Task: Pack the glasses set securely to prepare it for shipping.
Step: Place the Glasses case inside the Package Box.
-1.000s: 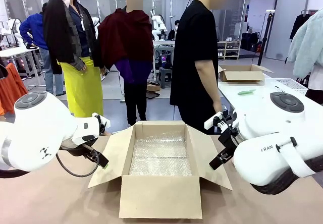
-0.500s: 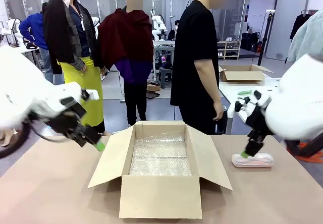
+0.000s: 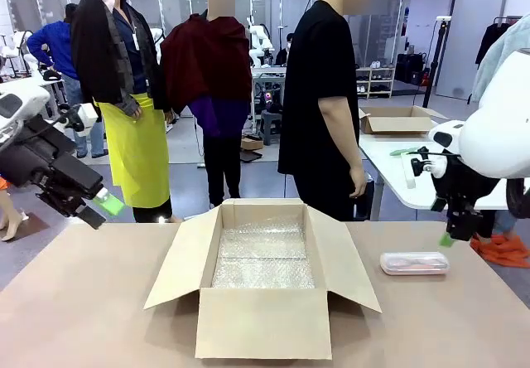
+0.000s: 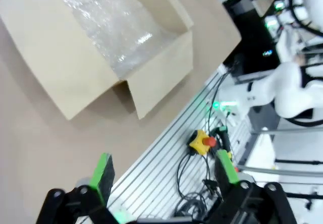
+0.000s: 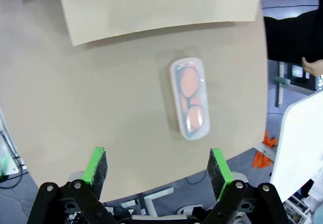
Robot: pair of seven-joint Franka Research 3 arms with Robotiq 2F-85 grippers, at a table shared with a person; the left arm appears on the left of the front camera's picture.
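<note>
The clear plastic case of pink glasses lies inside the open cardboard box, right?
No: the clear plastic case of pink glasses lies on the brown table beside the open cardboard box, not inside it. The front view shows it, to the box's right.

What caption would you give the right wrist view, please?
Open right gripper hovers over a clear glasses case beside the box flap.

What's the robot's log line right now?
left gripper: open | right gripper: open | clear plastic case of pink glasses: on table beside open cardboard box
</note>
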